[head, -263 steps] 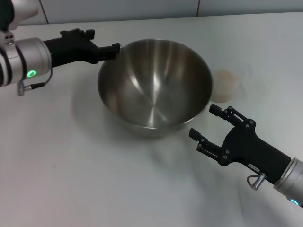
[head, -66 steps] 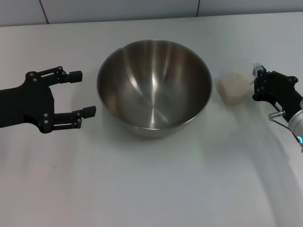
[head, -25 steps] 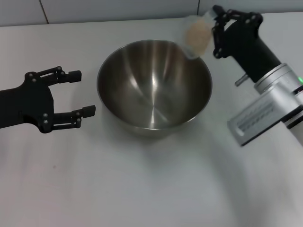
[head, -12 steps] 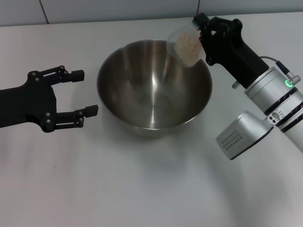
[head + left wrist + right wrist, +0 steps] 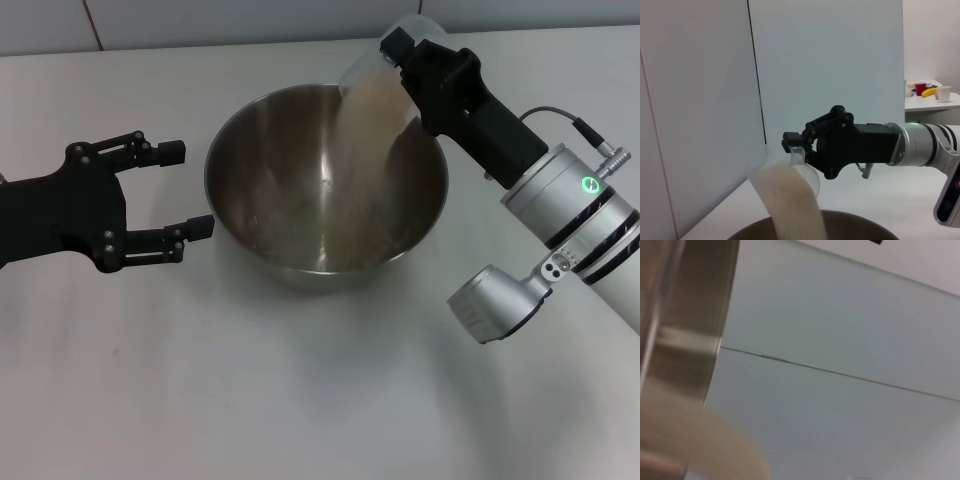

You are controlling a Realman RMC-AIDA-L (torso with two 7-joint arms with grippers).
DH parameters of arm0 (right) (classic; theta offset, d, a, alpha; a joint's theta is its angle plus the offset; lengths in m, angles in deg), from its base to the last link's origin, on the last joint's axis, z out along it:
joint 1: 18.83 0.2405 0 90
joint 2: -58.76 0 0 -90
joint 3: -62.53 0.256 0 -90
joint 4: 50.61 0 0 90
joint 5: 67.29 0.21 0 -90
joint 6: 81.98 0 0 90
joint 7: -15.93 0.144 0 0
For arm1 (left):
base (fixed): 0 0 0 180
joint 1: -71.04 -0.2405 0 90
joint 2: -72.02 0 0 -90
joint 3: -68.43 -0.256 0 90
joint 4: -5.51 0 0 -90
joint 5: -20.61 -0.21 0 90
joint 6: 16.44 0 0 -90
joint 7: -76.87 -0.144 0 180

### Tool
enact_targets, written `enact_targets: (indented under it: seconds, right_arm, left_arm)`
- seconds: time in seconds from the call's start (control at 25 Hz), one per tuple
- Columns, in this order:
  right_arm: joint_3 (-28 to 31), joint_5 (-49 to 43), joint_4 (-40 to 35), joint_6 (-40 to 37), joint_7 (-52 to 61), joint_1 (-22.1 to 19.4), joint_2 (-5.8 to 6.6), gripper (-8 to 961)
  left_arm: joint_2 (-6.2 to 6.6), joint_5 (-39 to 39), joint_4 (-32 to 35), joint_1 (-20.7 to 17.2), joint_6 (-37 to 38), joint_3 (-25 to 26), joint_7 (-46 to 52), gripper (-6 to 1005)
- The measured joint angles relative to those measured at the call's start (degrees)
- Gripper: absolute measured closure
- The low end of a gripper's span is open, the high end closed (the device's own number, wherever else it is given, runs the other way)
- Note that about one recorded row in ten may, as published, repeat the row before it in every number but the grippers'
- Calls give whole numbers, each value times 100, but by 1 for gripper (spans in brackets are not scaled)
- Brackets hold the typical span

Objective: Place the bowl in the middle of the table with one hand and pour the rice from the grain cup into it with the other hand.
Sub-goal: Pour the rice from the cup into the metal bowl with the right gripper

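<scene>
The large steel bowl stands on the white table, near its middle. Above the bowl's far right rim, my right gripper is shut on the clear grain cup, which is tipped mouth-down. Rice falls from it in a pale stream into the bowl. The left wrist view shows that gripper, the cup, the rice stream and the bowl's rim. In the right wrist view, the bowl's steel wall and blurred rice are close. My left gripper stands open just left of the bowl, holding nothing.
My right arm's silver cuff hangs over the table right of the bowl. A grey panelled wall runs behind the table. In the left wrist view, a far-off table carries cups and a banana.
The right gripper has tipped the cup further over the bowl, and the rice that sat in the cup now streams out. The left gripper has edged slightly toward the bowl.
</scene>
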Motion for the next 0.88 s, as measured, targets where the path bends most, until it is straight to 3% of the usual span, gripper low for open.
enact_targets:
  seconds: [0.88]
  right_arm:
    - [-21, -526, 26, 50, -1253, 120, -4, 943]
  left_arm:
    - [1, 0, -8, 45, 19, -14, -47, 177]
